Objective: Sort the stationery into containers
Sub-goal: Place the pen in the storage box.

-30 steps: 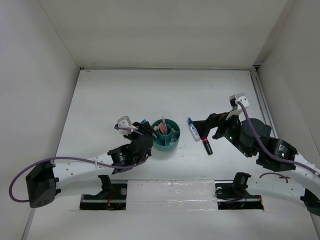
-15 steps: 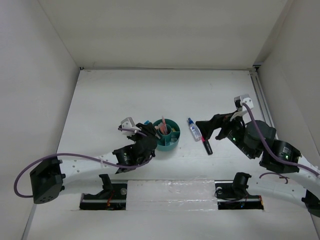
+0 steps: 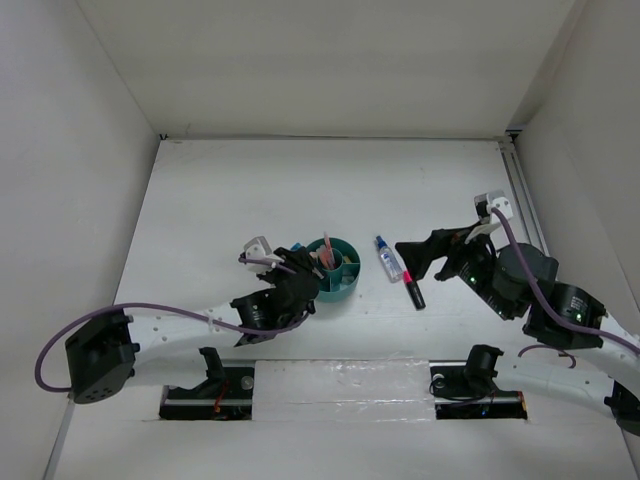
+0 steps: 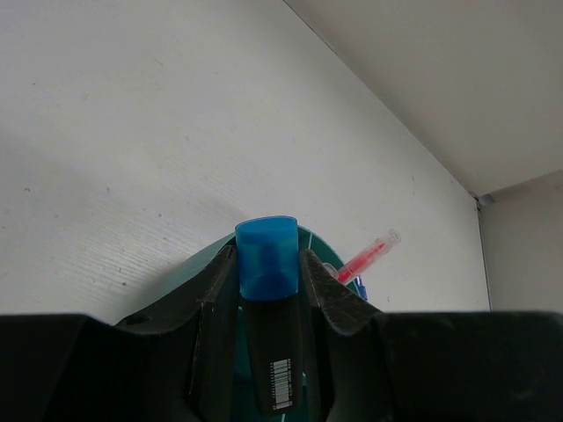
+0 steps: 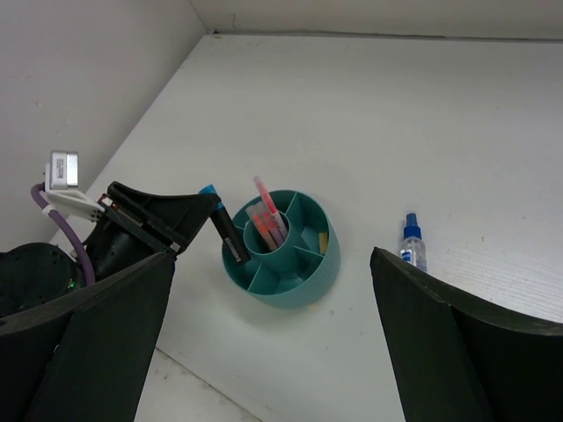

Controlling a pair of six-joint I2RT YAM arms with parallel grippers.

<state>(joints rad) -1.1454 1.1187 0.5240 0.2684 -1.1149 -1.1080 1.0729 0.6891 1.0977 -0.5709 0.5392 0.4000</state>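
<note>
Teal organizer, one bottle, two markers: blue-capped marker in left gripper.

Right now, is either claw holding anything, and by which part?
The left claw pinches the blue-capped black marker at its cap end, with the barrel pointing toward the round teal plastic organizer. The right claw is open and empty.

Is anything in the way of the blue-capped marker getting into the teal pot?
Nothing visible. The left pincer holds the blue-capped marker with its lower end right at the teal organizer rim, and no other item sits between them.
</note>
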